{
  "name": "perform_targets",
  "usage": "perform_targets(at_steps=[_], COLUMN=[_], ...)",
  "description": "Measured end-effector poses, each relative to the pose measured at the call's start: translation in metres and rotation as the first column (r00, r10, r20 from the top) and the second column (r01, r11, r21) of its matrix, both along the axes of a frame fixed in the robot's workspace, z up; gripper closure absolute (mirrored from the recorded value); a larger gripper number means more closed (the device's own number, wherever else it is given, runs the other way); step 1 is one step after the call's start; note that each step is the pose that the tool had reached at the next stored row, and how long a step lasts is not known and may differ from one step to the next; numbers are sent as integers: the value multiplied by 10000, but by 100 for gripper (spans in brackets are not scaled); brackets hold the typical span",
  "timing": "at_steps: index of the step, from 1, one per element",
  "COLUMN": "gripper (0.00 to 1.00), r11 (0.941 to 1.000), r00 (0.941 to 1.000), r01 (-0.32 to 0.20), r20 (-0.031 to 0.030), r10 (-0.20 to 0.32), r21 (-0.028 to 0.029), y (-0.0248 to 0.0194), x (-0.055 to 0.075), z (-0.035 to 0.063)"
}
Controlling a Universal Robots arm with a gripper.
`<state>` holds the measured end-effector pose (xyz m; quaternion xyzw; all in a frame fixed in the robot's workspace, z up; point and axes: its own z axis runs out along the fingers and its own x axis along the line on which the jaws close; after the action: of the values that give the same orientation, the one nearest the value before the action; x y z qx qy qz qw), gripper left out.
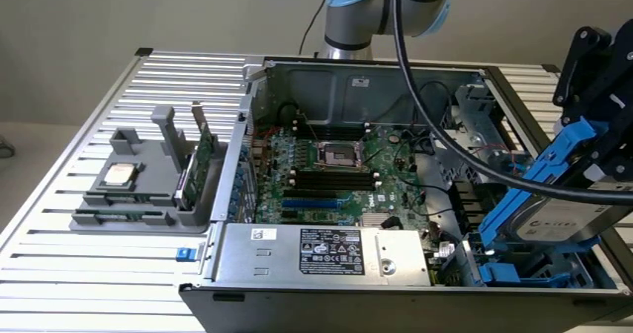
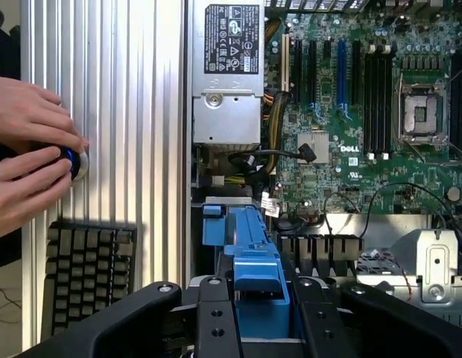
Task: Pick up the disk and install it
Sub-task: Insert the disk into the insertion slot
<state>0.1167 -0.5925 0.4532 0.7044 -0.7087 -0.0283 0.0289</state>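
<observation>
The disk (image 1: 559,218) is already picked up and held tilted by the jaws, closed on its blue carrier, over the drive bay (image 1: 514,277) of the computer case (image 1: 296,303); seating is not yet done.

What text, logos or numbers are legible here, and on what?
"DELL": white print on the motherboard.
Label on the power supply: dense print and symbols, too small to read.
White label on the disk: blurred, unreadable.
</observation>
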Motion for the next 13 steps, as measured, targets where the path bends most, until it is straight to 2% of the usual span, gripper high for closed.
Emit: perform_targets(at_steps=[4,13], gripper=[67,67], r11=[10000,10000], r00=[9999,9998], r01=[-62,-62], r20=[158,168], r10=[62,62], r21=[1,2], y=[0,-11], x=[-2,-36], z=[-21,-71])
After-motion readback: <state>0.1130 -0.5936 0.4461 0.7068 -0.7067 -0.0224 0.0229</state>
